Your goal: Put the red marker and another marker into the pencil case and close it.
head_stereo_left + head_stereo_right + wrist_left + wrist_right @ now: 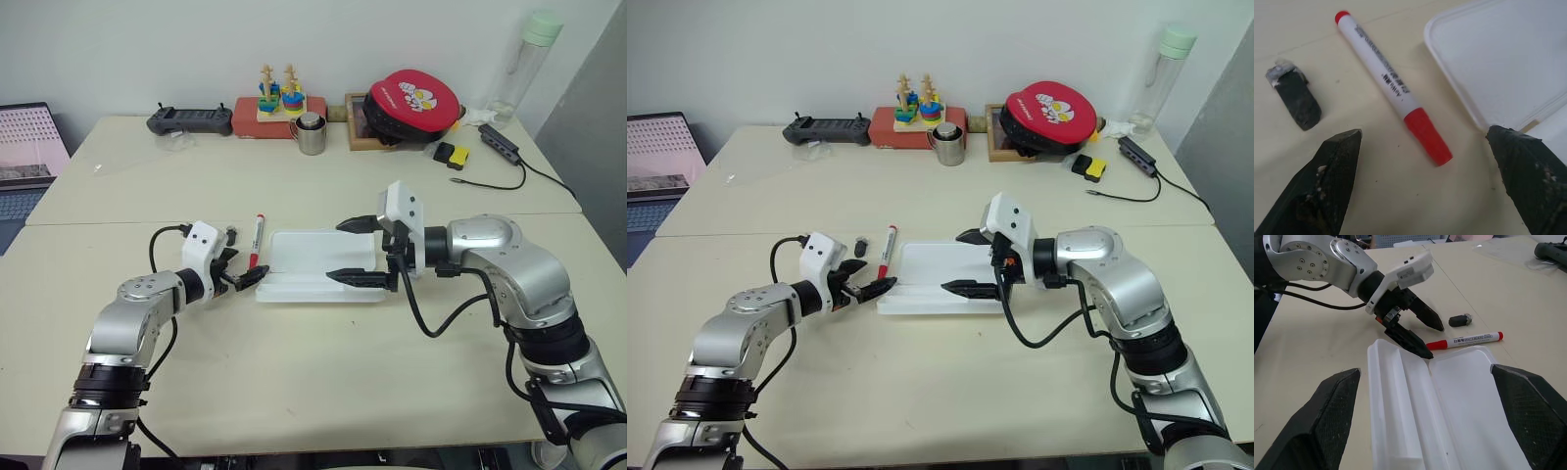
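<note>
Fingers of both the left gripper (243, 278) and right gripper (357, 251) are spread, empty. Red marker (1393, 90) looks light, rigid, slick; pinch mid-barrel.

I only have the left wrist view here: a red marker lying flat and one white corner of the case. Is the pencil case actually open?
Observer: Yes. The pencil case is fully open, both halves lying flat side by side.
Operator: Where is the right gripper?
Observer: The right gripper hangs over the open case, jaws wide, holding nothing.
Operator: Anything further back?
Observer: A metal cup stands near the far edge, beside a wooden stacking toy.
</note>
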### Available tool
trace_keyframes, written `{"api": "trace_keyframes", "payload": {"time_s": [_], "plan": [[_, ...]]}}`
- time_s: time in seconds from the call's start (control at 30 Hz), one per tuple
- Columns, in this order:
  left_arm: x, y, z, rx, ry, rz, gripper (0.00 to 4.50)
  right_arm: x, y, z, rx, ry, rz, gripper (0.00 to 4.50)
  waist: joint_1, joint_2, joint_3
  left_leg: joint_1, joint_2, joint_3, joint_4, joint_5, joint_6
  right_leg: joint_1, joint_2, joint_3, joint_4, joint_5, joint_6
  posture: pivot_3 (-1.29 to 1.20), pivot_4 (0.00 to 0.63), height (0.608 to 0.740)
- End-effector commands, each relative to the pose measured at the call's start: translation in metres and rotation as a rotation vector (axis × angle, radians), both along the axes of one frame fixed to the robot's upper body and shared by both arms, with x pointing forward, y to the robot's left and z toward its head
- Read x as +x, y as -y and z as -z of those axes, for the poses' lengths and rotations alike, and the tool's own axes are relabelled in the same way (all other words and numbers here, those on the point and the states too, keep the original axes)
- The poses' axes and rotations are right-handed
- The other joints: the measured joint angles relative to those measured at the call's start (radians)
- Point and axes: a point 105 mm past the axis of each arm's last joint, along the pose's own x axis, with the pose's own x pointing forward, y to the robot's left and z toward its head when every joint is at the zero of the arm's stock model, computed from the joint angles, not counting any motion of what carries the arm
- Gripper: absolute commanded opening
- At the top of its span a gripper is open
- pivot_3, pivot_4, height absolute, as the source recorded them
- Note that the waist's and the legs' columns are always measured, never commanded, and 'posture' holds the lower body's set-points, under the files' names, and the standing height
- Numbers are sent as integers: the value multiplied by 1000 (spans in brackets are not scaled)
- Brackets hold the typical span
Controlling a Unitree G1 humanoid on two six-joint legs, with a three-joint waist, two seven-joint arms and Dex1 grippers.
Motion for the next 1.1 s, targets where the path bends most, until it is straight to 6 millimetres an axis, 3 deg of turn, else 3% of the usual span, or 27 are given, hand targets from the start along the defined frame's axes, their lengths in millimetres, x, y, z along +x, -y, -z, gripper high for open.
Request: {"api": "trace_keyframes", "payload": {"time_s": [0.03,0.17,0.33,0.5,0.57,0.77,1.1], "plan": [[-3,1,-17,-20,61,22,3393,0,5,-18,29,66,13,4500,0,0,0,0,0,0,0,0,0,0,0,0,0,0,0,0,150,740],[-6,-11,-28,-55,90,-17,3260,-3,6,-11,18,44,5,4500,1,0,0,0,0,0,0,0,0,0,0,0,0,0,0,0,150,740],[-11,-27,-31,-72,88,-66,3260,-17,0,17,-71,-11,-47,4500,1,0,0,0,0,0,0,0,0,0,0,0,0,0,0,0,150,740],[-12,-36,-22,-19,60,-83,3260,-26,-2,66,-230,-82,-55,4500,2,0,0,0,0,0,0,0,0,0,0,0,0,0,0,0,150,740],[-10,-33,-22,-21,62,-77,3260,-30,-1,77,-263,-111,-60,4500,4,0,0,0,0,0,0,0,0,0,0,0,0,0,0,0,150,740],[-5,-21,-19,-34,61,-45,3260,-34,7,95,-336,-166,-53,4500,6,0,0,0,0,-1,0,0,0,1,0,0,0,0,0,0,150,740],[10,-2,-5,-29,25,-45,3260,-30,8,85,-303,-147,-32,4500,5,0,0,0,0,0,0,0,0,1,0,0,0,0,0,0,150,740]]}}
